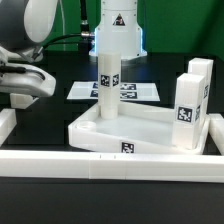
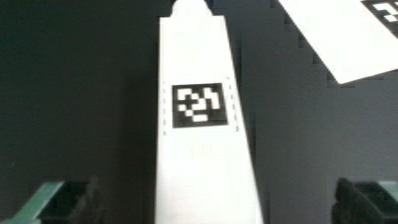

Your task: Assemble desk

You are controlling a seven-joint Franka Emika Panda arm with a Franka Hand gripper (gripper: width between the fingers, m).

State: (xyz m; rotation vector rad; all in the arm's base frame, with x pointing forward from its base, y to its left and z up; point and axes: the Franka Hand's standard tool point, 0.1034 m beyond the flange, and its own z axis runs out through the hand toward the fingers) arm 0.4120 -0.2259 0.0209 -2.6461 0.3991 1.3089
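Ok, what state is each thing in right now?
Tabletop: lying flat, rim up.
Middle leg: upright on the tabletop, not gripped.
Near right leg: upright.
Far right leg: upright.
End effector: open, jaws either side of a fourth leg lying on the table, not touching it.

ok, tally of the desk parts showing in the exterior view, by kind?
tabletop: 1
leg blocks: 4, three upright, one lying under the gripper
Total: 5
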